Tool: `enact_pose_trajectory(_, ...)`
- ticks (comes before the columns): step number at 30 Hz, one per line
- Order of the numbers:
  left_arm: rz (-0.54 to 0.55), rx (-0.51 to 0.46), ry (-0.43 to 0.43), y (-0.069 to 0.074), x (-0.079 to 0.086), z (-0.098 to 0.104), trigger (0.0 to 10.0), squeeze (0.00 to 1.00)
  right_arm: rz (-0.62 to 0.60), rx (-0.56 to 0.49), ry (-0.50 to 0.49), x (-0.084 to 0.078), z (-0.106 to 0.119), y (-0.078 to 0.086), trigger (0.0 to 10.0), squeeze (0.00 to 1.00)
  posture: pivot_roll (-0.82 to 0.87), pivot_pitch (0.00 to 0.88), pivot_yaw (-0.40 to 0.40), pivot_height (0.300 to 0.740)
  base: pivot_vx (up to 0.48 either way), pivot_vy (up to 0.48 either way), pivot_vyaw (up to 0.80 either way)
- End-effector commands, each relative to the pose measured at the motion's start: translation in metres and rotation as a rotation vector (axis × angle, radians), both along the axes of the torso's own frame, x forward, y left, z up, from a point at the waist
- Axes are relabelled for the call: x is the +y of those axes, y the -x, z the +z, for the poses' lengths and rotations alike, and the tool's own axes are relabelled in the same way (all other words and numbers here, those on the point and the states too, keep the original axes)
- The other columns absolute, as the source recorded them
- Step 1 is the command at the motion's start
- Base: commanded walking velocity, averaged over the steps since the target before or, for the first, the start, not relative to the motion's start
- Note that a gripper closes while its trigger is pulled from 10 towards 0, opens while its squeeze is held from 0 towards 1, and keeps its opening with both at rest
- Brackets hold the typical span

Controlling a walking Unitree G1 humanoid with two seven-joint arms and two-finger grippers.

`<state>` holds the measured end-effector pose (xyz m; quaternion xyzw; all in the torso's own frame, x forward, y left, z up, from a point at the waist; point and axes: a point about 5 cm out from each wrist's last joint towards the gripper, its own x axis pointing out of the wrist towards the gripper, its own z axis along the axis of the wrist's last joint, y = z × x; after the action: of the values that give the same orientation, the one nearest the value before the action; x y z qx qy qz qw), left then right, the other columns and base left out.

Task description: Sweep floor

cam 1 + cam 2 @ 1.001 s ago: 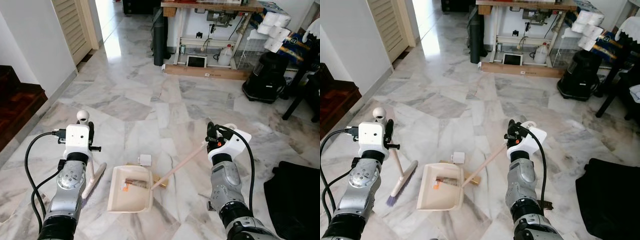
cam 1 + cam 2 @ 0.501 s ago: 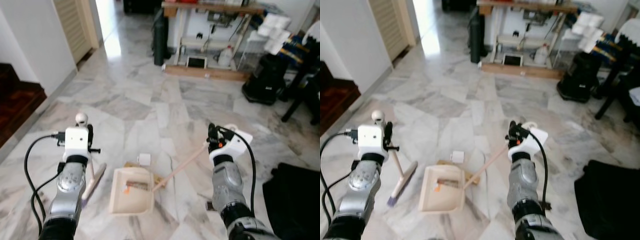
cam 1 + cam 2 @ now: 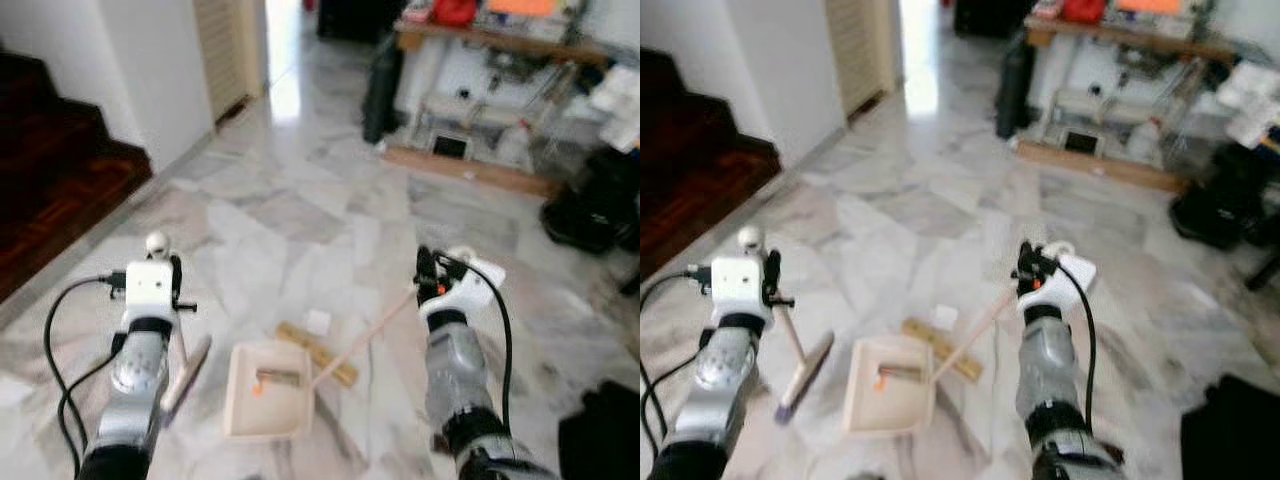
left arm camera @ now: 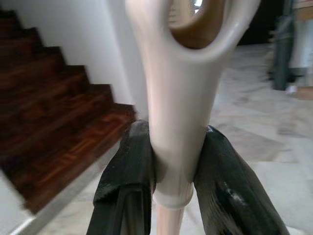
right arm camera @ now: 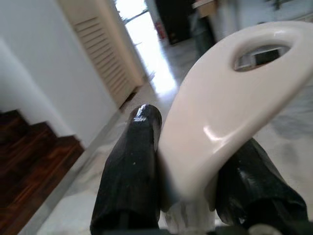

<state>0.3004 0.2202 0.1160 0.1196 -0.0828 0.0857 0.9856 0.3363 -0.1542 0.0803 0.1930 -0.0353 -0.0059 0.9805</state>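
View swings toward the stairs (image 3: 60, 170), dustpan (image 3: 268, 390) held just above the marble floor (image 3: 300, 210), left gripper (image 4: 168, 171) clamping the broom (image 3: 185, 365) handle upright, right gripper (image 5: 188, 181) squeezing the dustpan handle (image 3: 365, 335).

A cream dustpan (image 3: 265, 405) hangs above the marble floor, scraps inside, its long handle (image 3: 365, 336) slanting up; a pale broom (image 3: 183, 368) leans beside it, bristles on the floor.

A cream dustpan (image 3: 265, 405) is held above grey-veined white marble floor (image 3: 300, 210) beside dark red-brown stairs (image 3: 50, 150).
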Motion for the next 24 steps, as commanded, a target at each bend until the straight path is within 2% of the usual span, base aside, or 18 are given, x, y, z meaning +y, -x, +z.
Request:
enact_pose_trajectory(1,0.021,-0.049,-0.017,0.001,0.002,0.012,10.0,0.0,-0.013,-0.058,-0.012,-0.003,0.014,-0.006,10.0,0.0,0.18,0.025,-0.051,0.74,0.0,0.0,0.8)
enact_pose_trajectory(14,0.074,-0.056,-0.013,0.009,0.007,0.011,10.0,0.0,0.009,-0.054,-0.019,0.001,0.019,-0.011,10.0,0.0,0.21,0.06,-0.09,0.74,0.0,0.0,0.8)
enact_pose_trajectory(24,0.083,-0.049,-0.008,0.012,0.006,0.01,10.0,0.0,0.007,-0.059,-0.017,-0.001,0.021,-0.012,10.0,0.0,0.2,0.065,-0.09,0.74,0.0,0.0,0.8)
